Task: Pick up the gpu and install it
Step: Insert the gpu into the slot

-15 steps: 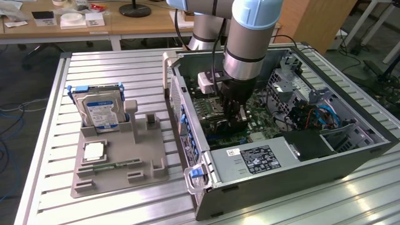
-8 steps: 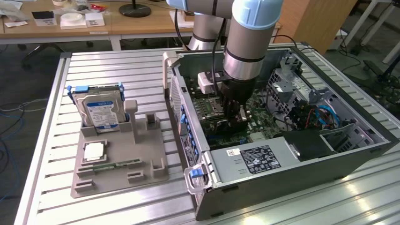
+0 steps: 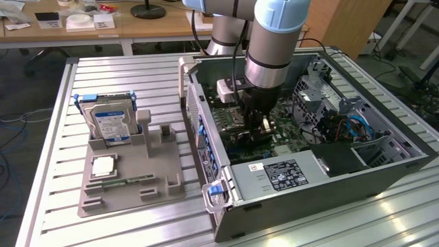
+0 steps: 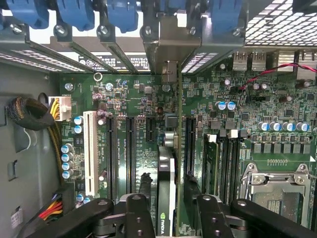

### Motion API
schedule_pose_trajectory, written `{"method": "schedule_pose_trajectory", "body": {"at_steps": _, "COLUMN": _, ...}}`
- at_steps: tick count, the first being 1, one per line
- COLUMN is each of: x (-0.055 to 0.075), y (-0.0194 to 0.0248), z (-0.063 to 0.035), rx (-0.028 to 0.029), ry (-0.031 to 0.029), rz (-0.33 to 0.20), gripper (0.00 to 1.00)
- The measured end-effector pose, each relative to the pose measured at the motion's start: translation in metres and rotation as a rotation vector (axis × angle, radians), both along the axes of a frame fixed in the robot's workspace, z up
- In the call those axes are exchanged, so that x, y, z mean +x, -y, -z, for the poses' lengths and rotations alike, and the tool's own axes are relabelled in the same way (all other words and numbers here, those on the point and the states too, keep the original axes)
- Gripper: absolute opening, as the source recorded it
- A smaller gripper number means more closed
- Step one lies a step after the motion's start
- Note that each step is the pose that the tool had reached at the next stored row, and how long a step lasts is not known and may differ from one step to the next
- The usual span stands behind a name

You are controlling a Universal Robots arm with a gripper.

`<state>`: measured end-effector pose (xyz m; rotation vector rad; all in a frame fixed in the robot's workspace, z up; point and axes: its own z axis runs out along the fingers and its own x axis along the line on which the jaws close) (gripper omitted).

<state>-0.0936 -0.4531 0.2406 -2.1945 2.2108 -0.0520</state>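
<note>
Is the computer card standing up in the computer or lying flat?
Standing up. The thin dark gpu card stands on edge on the green motherboard, between the black gripper fingers.

The worktop (image 3: pixel 61 206) is ribbed, pale metal with a dull sheen. The computer case (image 3: pixel 384 177) is grey sheet metal, matt. A tray (image 3: pixel 130 180) looks like matt grey plastic. The gpu (image 4: pixel 166 198) has a glossy black cooler and a bare metal bracket.

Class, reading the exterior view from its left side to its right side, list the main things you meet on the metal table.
Hard drive standing in the grey parts holder → open computer case with the gripper lowered inside over the motherboard → grey power supply at the case's near wall.
</note>
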Motion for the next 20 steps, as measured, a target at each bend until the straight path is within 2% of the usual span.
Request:
{"method": "schedule_pose_trajectory", "body": {"at_steps": 7, "x": 0.000, "y": 0.0000, "z": -0.0032, "rx": -0.0004, "ry": -0.0001, "rz": 0.000, "gripper": 0.40}}
{"method": "schedule_pose_trajectory", "body": {"at_steps": 20, "x": 0.000, "y": 0.0000, "z": -0.0329, "rx": -0.0005, "ry": -0.0001, "rz": 0.000, "gripper": 0.40}}
